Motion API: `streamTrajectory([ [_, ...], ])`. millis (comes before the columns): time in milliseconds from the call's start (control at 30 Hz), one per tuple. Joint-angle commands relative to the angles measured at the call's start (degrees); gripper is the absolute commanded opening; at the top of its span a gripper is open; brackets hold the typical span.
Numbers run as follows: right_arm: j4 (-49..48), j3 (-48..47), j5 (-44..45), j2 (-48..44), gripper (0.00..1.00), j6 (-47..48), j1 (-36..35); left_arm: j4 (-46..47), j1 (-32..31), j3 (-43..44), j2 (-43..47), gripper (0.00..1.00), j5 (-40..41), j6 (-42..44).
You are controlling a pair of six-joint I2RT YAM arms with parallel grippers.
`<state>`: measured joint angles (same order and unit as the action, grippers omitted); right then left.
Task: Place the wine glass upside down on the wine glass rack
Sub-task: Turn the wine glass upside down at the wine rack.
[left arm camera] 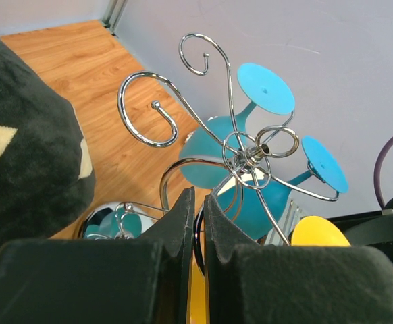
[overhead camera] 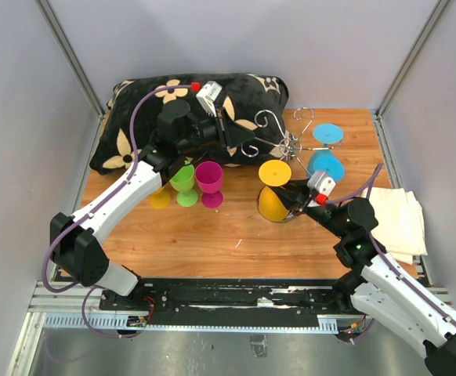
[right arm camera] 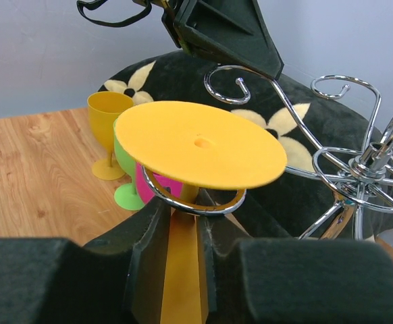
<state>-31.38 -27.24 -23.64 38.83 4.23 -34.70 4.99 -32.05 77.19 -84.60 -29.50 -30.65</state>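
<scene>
The wine glass point(overhead camera: 274, 174), orange-yellow, hangs upside down with its stem inside a curled arm of the chrome wine glass rack point(overhead camera: 289, 145). Its round foot point(right arm camera: 200, 142) rests on top of that wire loop. My right gripper point(right arm camera: 190, 202) is part open around the stem just below the loop, with a pad on each side. My left gripper point(left arm camera: 198, 199) is shut on another wire arm of the rack point(left arm camera: 250, 152) from the pillow side. In the left wrist view the glass's foot point(left arm camera: 318, 231) shows at lower right.
Two teal glasses point(overhead camera: 324, 135) point(overhead camera: 325, 164) hang upside down on the rack's far side. Yellow point(overhead camera: 160, 196), green point(overhead camera: 184, 182) and pink point(overhead camera: 210, 180) glasses stand upright left of the rack. A black flowered pillow point(overhead camera: 134, 117) lies behind them and a white cloth point(overhead camera: 400, 219) at the right edge.
</scene>
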Motion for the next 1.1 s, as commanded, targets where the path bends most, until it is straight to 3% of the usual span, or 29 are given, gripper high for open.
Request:
streamTrajectory([
  [0,-6.18,-0.48,-3.78,-1.95,0.20,-0.33,-0.01,-3.59,-1.09,-0.47,-0.44,0.00,-1.18,0.60],
  [267,-6.42,-1.29,-5.80,-2.03,0.24,-0.43,0.07,-3.74,-1.09,-0.46,-0.65,0.00,-1.18,0.60],
  [400,-6.23,-1.09,-5.52,-2.60,0.20,-0.45,0.03,-3.76,-1.15,-0.46,-0.66,0.00,-1.13,0.60],
  [967,4.64,-0.22,14.17,-9.56,0.21,0.65,0.04,-3.77,-1.10,-0.38,-0.59,0.00,-1.09,0.60],
  [1067,5.27,-0.35,15.31,-8.99,0.29,0.49,0.03,-3.85,-1.09,-0.45,-0.72,0.01,-1.09,0.60],
])
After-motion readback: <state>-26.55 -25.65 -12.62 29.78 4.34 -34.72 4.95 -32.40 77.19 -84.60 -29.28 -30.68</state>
